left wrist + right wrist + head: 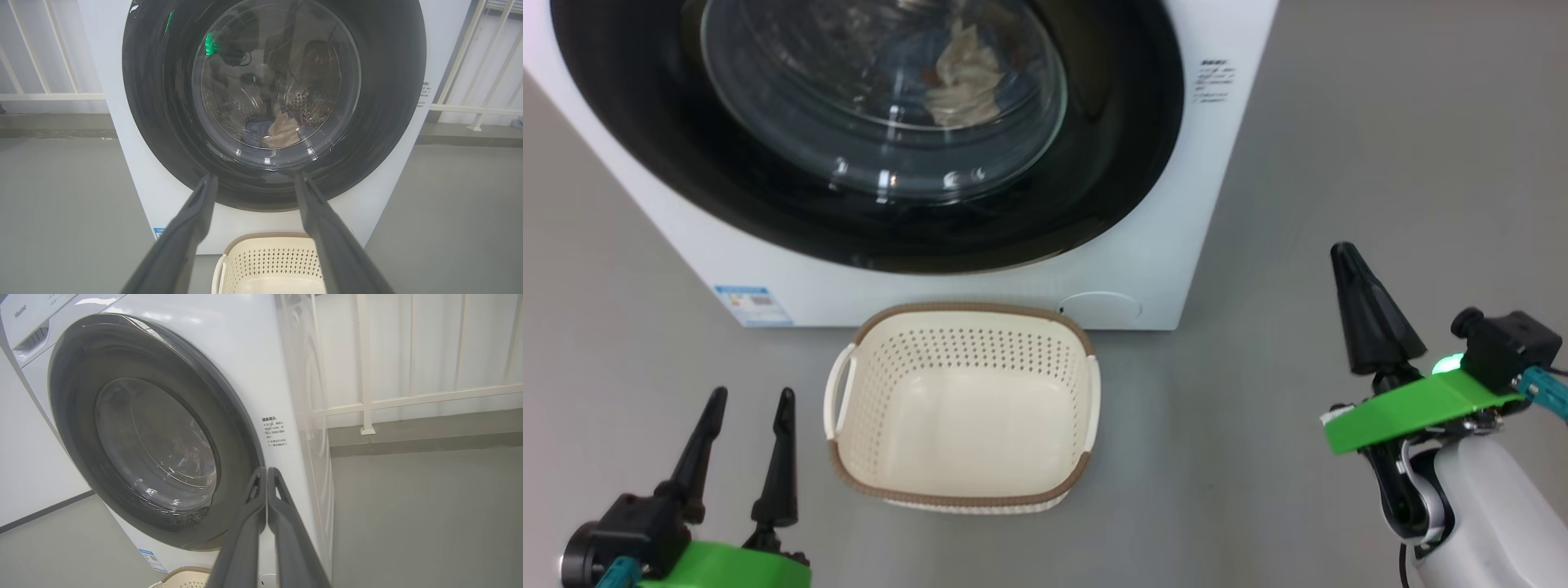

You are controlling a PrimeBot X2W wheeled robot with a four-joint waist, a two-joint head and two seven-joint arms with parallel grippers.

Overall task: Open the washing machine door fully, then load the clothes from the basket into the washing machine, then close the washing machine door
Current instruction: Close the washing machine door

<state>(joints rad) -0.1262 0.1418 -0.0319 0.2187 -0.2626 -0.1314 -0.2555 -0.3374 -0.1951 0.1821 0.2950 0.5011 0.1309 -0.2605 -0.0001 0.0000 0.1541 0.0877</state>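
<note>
The white washing machine (1143,269) stands ahead with its glossy black washing machine door (1094,188) flat against the front. Behind the domed glass window, the clothes (968,77) lie in the drum as a cream and blue heap, also seen as clothes (280,130). On the floor before the machine sits the cream basket (964,490) with nothing inside. My left gripper (750,396) hovers open at the basket's left. My right gripper (1343,257) is shut on nothing, off to the machine's right, its fingers (261,522) pressed together near the door's right edge.
Grey floor (1380,147) spreads on both sides of the machine. A white railing (408,402) runs behind it on the right, and another railing (49,96) on the left. A small blue label (752,304) sits at the machine's lower left corner.
</note>
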